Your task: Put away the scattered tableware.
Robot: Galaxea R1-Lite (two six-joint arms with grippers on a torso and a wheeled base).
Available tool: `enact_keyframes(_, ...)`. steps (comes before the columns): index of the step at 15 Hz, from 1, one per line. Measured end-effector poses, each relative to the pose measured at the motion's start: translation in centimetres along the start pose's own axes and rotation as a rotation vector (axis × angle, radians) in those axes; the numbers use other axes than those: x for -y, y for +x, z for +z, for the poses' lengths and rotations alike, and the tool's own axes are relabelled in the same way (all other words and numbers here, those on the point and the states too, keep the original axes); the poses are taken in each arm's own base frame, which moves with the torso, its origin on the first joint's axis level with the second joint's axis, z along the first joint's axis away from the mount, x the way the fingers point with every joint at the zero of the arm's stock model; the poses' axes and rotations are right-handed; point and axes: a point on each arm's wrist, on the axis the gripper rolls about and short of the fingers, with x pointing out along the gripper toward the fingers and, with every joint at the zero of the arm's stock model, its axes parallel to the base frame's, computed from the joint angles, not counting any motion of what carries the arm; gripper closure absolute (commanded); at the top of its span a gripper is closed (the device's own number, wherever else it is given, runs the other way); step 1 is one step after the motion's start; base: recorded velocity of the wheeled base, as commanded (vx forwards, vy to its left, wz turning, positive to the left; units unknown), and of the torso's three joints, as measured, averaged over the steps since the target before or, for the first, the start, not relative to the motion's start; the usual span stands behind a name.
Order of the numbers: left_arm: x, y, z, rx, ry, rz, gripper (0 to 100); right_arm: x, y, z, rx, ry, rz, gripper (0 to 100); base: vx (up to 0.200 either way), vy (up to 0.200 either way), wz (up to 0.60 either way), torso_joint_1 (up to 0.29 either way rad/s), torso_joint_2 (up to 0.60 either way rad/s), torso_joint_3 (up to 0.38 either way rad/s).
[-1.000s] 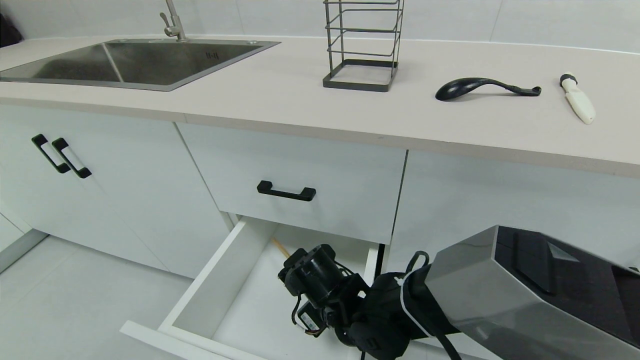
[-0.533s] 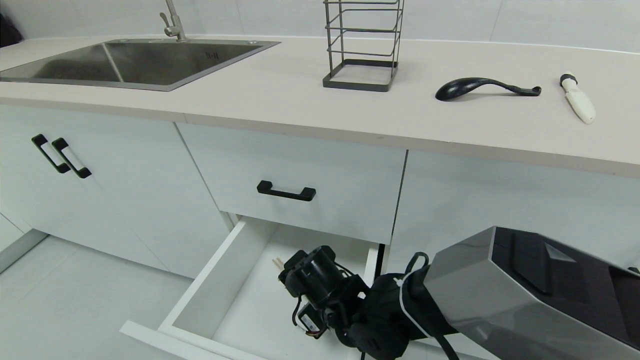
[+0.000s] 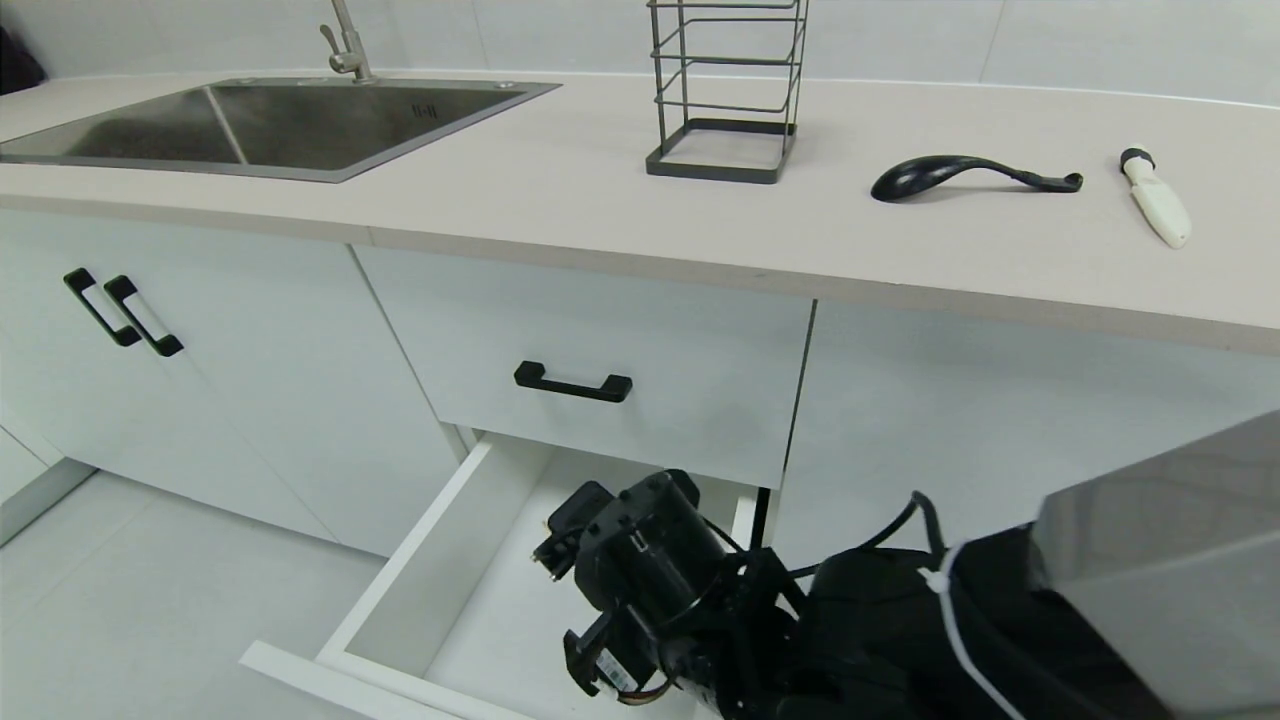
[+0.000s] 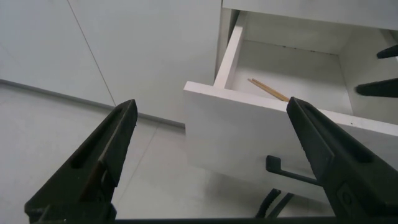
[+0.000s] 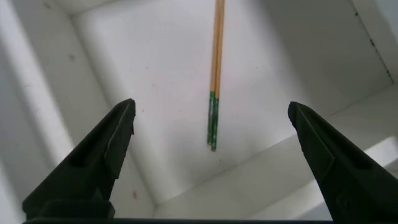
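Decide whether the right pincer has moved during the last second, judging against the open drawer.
Yes. In the head view the right pincer has risen over the open drawer; its wrist is still below the closed drawer front.

A pair of wooden chopsticks point(image 5: 215, 74) with green tips lies flat, side by side, on the floor of the open white drawer point(image 3: 400, 590) on my feeds. A black spoon point(image 3: 960, 175) and a cream utensil point(image 3: 1155, 200) lie near each other on the countertop point(image 3: 560, 200), not touching.
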Motion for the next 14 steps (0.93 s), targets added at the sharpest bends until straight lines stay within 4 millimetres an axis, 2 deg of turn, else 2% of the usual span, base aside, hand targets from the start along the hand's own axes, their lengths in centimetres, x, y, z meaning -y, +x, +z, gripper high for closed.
enact_keyframes(5,0.0,0.0,0.0,0.000,0.000,0.000,0,1.3,-7.1,-1.7,0.215,-0.004,0.148,0,0.000,0.000,0.00,0.000,0.00,0.000)
enact_keyframes(8,0.0,0.0,0.0,0.000,0.000,0.000,0,2.7,-11.4,-4.7,0.285,-0.017,0.231,0,0.000,0.000,0.00,0.000,0.00,0.000)
enact_keyframes(10,0.0,0.0,0.0,0.000,0.000,0.000,0,4.4,-14.2,-6.6,0.319,-0.038,0.260,0,0.000,0.000,0.00,0.000,0.00,0.000)
enact_keyframes(12,0.0,0.0,0.0,0.000,0.000,0.000,0,6.1,-16.0,-8.8,0.319,-0.078,0.260,0,0.000,0.000,0.00,0.000,0.00,0.000)
enact_keyframes(14,0.0,0.0,0.0,0.000,0.000,0.000,0,7.0,-16.8,-10.6,0.296,-0.102,0.246,0,0.000,0.000,0.00,0.000,0.00,0.000)
